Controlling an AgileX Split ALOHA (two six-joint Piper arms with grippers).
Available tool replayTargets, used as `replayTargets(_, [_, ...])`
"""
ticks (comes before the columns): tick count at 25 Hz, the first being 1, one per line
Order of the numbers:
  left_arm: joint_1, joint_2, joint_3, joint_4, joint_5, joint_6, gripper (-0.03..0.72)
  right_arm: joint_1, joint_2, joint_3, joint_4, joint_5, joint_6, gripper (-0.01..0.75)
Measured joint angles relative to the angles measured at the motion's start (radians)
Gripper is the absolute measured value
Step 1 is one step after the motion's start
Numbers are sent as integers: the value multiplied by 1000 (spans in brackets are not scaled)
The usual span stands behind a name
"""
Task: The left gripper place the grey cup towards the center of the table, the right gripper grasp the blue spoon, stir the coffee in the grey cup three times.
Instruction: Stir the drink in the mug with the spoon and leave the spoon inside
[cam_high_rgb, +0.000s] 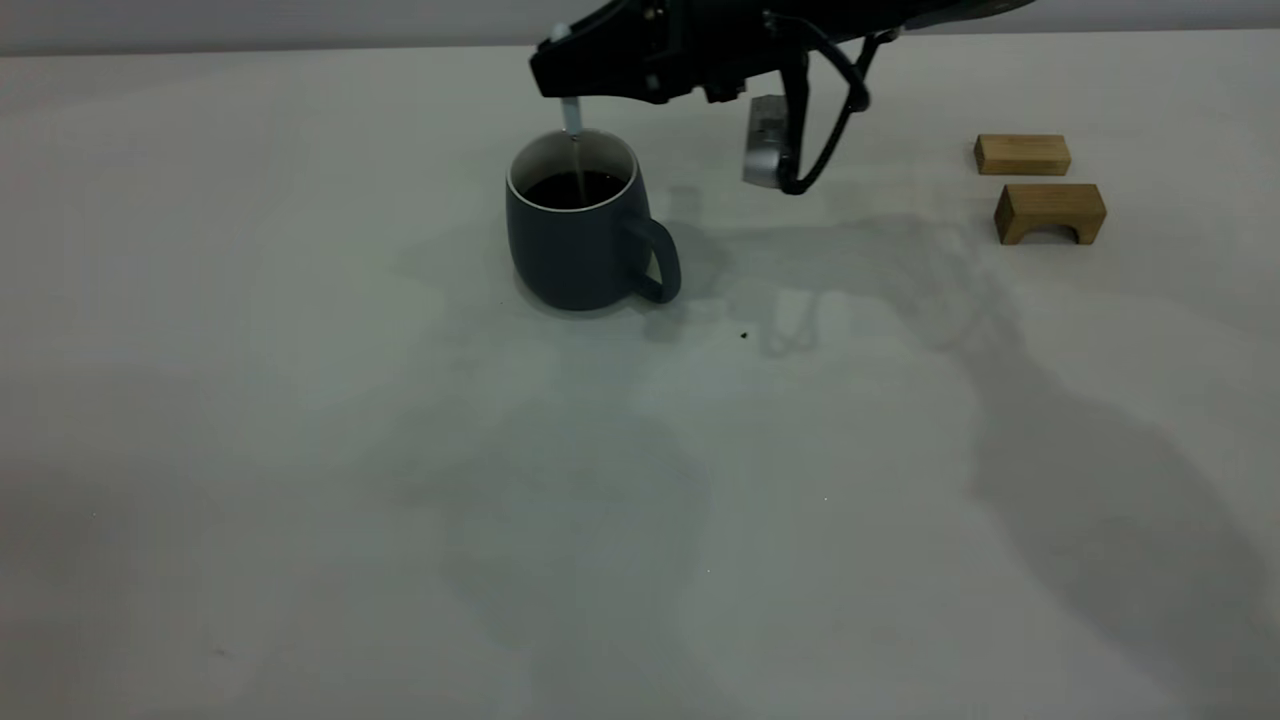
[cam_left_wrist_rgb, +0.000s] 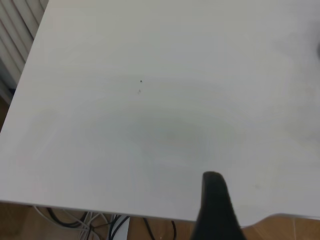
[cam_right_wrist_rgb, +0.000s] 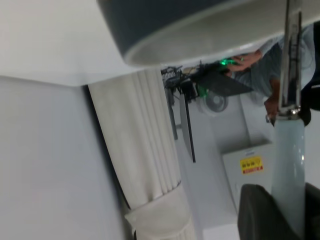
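The grey cup (cam_high_rgb: 580, 245) stands upright near the middle of the table (cam_high_rgb: 300, 450), its handle turned toward the right side. Dark coffee (cam_high_rgb: 573, 188) fills it. Directly above the cup, my right gripper (cam_high_rgb: 562, 82) is shut on the blue spoon (cam_high_rgb: 571, 118), which hangs straight down with its metal end dipped in the coffee. In the right wrist view the pale blue handle (cam_right_wrist_rgb: 289, 165) sits pinched between dark fingers (cam_right_wrist_rgb: 260, 215), and the metal neck runs over the cup's rim (cam_right_wrist_rgb: 165, 25). My left gripper (cam_left_wrist_rgb: 215, 200) is parked over bare table (cam_left_wrist_rgb: 150, 125) near its edge, away from the cup.
Two tan wooden blocks (cam_high_rgb: 1022, 154) (cam_high_rgb: 1050, 212) lie at the far right of the table. A small dark speck (cam_high_rgb: 743, 335) lies just in front of the cup's handle. A person (cam_right_wrist_rgb: 270, 65) shows in the background of the right wrist view.
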Motion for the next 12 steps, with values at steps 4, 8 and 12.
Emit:
replayTargets(4, [0,0,0,0,0,0,585,26,1,0,61,-19,-25,145])
replayTargets(8, [0,0,0,0,0,0,585,39,1,0,90,-66,-178,145])
replayTargets(12, [0,0,0,0,0,0,585,38,1,0,96,-120,-379,145])
